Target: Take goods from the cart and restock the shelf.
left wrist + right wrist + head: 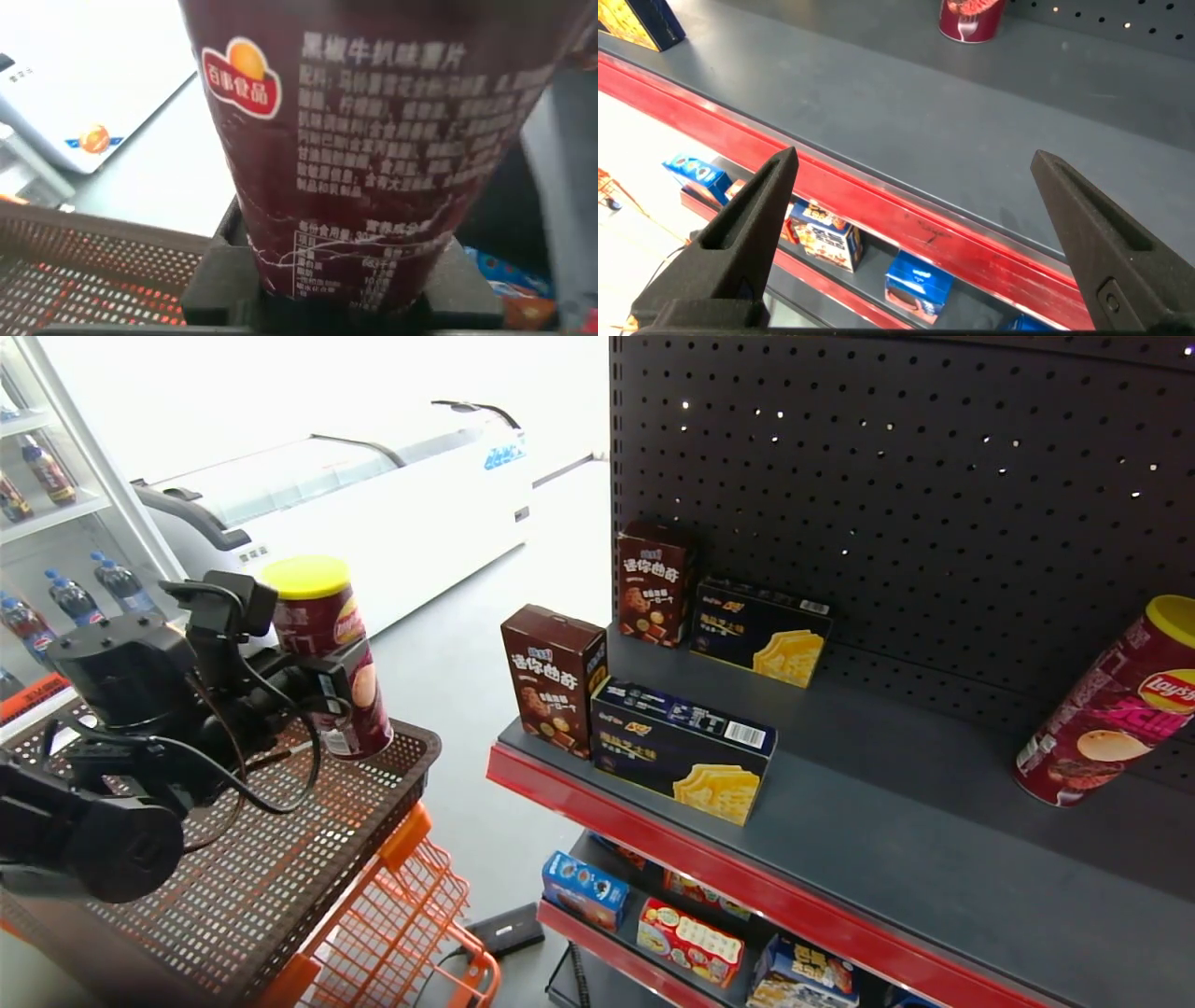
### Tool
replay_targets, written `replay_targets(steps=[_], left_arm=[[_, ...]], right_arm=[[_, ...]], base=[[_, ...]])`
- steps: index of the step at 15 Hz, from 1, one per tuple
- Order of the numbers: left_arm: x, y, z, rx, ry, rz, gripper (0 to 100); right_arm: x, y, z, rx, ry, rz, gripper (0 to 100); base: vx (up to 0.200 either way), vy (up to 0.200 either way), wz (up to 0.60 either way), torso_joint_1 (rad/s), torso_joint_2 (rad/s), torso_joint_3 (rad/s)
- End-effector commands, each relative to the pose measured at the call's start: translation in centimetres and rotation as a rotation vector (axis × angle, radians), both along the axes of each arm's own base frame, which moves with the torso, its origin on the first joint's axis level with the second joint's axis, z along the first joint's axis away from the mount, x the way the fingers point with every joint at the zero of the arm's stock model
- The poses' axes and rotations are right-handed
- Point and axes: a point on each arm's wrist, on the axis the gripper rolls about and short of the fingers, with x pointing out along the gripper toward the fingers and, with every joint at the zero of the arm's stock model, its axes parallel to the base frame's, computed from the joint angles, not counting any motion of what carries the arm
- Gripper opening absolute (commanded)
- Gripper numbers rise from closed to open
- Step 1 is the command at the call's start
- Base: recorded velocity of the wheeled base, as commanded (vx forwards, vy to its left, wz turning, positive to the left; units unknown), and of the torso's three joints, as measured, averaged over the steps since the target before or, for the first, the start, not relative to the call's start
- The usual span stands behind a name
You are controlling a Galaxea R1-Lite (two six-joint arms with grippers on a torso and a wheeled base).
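Observation:
My left gripper (329, 695) is shut on a maroon chips can (327, 649) with a yellow lid, holding it upright above the cart's dark mesh basket (280, 859). In the left wrist view the can (374, 149) stands between the fingers (224, 280) of that gripper (341, 294). My right gripper (913, 161) is open with nothing in it, over the red front edge (878, 191) of the grey shelf (887, 821). Another chips can (1111, 709) stands at the shelf's far right, and the right wrist view catches its base (971, 19).
Two brown cookie boxes (554, 677) (653, 581) and two dark blue cracker boxes (686, 751) (761, 630) occupy the shelf's left part. A pegboard (934, 476) backs it. Snack boxes (691, 943) fill the lower shelf. The orange cart frame (392, 915) stands left, a white freezer (373, 513) behind.

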Motion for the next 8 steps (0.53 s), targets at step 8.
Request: replay_targets(steps=[8], left_arm=[[-9.6, -6.5, 3.5, -0.011, -0.038, -0.356, 0]], right_arm=[[0.0, 0.0, 0.0, -0.001, 0.001, 0.000, 100]], base=[[0.000, 0.000, 0.00, 0.000, 0.00, 0.000]])
